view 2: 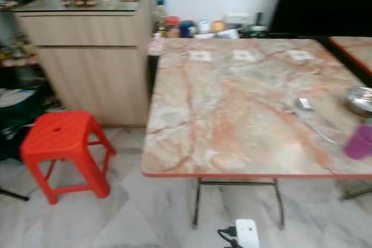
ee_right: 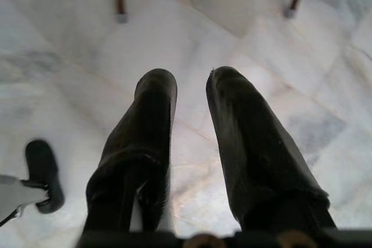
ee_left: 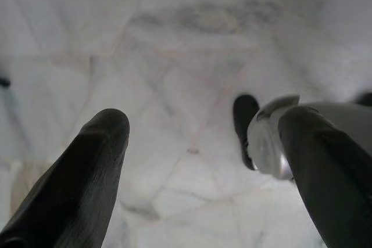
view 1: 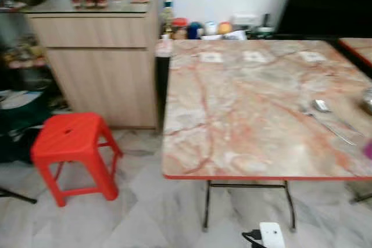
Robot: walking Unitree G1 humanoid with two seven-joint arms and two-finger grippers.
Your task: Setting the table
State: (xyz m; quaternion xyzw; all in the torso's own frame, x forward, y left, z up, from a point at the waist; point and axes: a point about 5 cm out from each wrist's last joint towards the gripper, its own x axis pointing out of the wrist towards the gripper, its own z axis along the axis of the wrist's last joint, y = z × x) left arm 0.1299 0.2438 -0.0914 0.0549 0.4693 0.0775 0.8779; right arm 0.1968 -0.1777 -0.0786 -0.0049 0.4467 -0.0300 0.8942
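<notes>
Two black-fingered grippers hung idle over the pale marble floor (view 1: 145, 219): the left gripper (ee_left: 203, 137) had its fingers spread wide, while the right gripper (ee_right: 190, 85) kept its fingers close together with a narrow gap, holding nothing. Ahead stood a square folding table with a pink-veined marble-pattern top and red edge (view 2: 232, 126). Near its right side lay a metal spoon (view 2: 308, 111), and just beyond it, at the edge of the right eye view, sat a round silver metal bowl (view 2: 360, 100) with a blurred purple object (view 2: 359, 142) nearer the camera. Three small pale patches (view 2: 244, 56) lay in a row along the far side of the tabletop. A bright red plastic stool (view 1: 72, 149) stood on the floor to the left of the table, in front of a light wooden cabinet (view 1: 99, 68). Assorted jars and small containers (view 1: 203, 29) lined the wall behind the table.
</notes>
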